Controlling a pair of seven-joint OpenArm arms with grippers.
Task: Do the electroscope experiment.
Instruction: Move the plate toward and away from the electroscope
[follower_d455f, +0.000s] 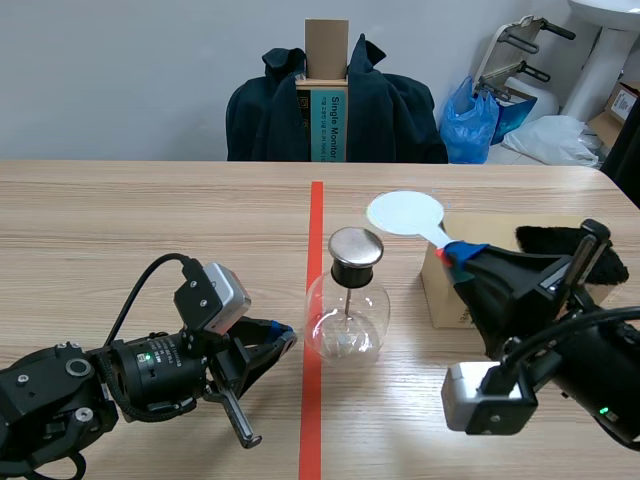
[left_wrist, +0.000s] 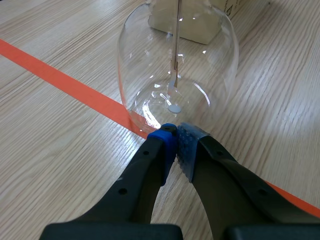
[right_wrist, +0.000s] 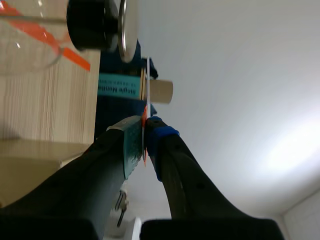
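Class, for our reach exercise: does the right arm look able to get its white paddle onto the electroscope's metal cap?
Probably yes: the right gripper holds the white paddle close by the metal cap with nothing between them, and the left gripper sits low at the base of the flask.

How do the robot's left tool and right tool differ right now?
The left tool is shut on nothing; the right tool is shut on the handle of the flat white round paddle. The left tool lies low at the base of the clear round glass flask; the right tool is higher. Both are black and shut.
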